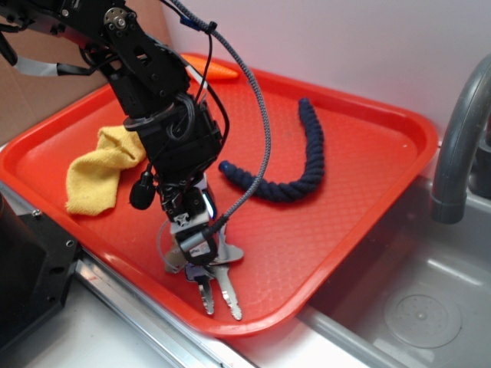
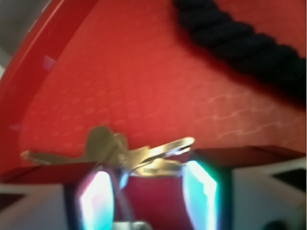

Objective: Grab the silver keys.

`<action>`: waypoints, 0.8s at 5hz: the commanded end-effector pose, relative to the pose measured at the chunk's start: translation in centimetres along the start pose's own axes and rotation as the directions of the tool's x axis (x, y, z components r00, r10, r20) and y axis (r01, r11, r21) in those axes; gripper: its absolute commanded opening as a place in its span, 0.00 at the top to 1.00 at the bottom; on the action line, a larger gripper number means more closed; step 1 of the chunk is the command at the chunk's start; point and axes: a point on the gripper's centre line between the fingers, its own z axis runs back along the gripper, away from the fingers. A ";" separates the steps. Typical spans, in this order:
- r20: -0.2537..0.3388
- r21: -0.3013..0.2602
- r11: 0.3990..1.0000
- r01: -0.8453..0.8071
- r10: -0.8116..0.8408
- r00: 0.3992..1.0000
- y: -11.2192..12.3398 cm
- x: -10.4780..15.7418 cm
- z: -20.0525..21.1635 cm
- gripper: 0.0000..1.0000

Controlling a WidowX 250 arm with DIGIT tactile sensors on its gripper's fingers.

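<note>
Silver keys (image 1: 217, 282) lie on the red tray (image 1: 368, 153), directly under the jaws.

The gripper (image 1: 193, 249) stands low over the bunch, and in the wrist view the keys (image 2: 127, 153) sit just in front of the two fingertips (image 2: 199, 191), whose jaws are spread with a gap between them (not pinching anything). A dark blue rope (image 1: 295, 165) lies beyond the jaws, and a yellow cloth (image 1: 100, 172) is behind them, well apart.
</note>
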 end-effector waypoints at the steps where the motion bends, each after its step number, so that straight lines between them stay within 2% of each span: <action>1: 0.003 0.005 1.000 0.024 -0.024 1.000 -2.2 0.6 1.3 1.00; 2: -0.008 0.026 0.999 -0.020 0.020 1.000 -2.1 0.2 3.2 1.00; 3: 0.020 0.071 0.991 -0.117 0.116 0.993 -1.7 -0.2 7.1 1.00; 4: 0.100 0.175 0.923 -0.344 0.330 0.939 1.1 -0.8 13.6 1.00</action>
